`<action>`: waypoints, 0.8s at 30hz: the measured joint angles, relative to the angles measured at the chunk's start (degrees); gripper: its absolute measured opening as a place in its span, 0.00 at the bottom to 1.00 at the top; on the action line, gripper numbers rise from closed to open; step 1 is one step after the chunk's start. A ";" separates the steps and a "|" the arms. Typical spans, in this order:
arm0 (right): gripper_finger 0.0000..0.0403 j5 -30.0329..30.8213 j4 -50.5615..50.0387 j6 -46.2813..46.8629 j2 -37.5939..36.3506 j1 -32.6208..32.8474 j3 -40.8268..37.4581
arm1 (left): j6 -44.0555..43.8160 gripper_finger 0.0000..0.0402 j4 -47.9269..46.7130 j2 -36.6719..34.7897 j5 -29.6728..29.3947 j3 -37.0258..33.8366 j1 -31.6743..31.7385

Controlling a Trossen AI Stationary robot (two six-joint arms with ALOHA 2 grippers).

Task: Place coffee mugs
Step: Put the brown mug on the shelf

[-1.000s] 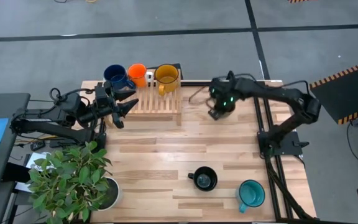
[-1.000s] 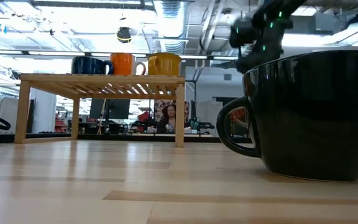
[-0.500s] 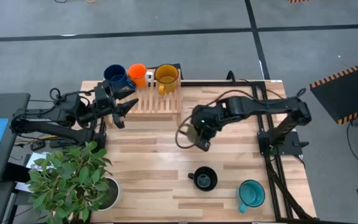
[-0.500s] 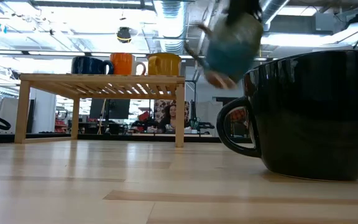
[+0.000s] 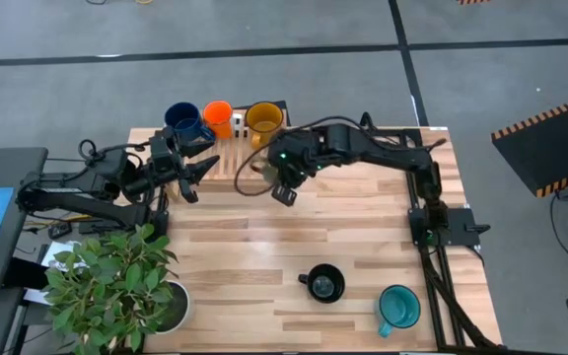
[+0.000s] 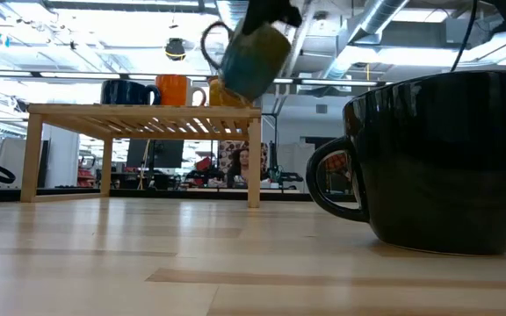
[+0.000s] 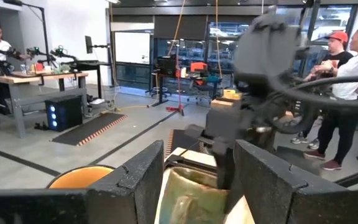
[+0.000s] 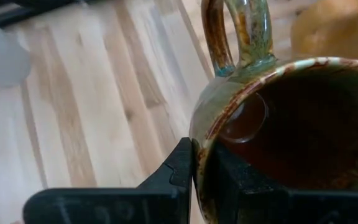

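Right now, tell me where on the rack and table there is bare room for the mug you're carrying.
The rack is crowded along its back edge: blue mug, orange mug, yellow mug. Its front slats are bare, below the right gripper holding the olive mug. The wide table strip between rack and black mug is bare; teal mug fills the front right corner.

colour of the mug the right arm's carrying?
Olive-green mug, brown mottling; clearest in the right wrist view.
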 joint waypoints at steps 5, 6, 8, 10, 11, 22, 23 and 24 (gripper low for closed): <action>0.14 0.65 1.15 0.11 0.96 -1.76 0.20 | -0.26 0.45 -0.01 -0.01 0.00 0.00 0.00; 0.14 0.65 1.36 0.17 1.03 -1.76 0.20 | -0.26 0.45 -0.03 -0.02 0.00 0.00 0.00; 0.14 0.82 3.00 -0.12 0.91 -1.82 0.20 | -0.26 0.45 -0.14 0.00 -0.03 0.00 0.00; 0.14 0.25 2.98 -0.62 1.02 -2.33 0.24 | -0.36 0.45 -0.07 -0.02 -0.03 0.00 0.00; 0.14 0.07 2.29 -0.57 1.05 -2.36 0.26 | -0.56 0.45 -0.07 -0.02 -0.04 0.00 0.00; 0.30 0.60 5.48 -1.76 1.17 -3.13 0.33 | -0.68 0.45 -0.28 0.00 -0.12 0.00 0.00; 0.32 0.56 5.49 -1.75 1.17 -3.23 0.33 | -0.67 0.45 -0.34 0.00 -0.13 0.00 0.00; 0.32 0.57 5.47 -1.75 1.18 -3.33 0.33 | -0.61 0.45 -0.37 0.00 -0.14 0.00 0.00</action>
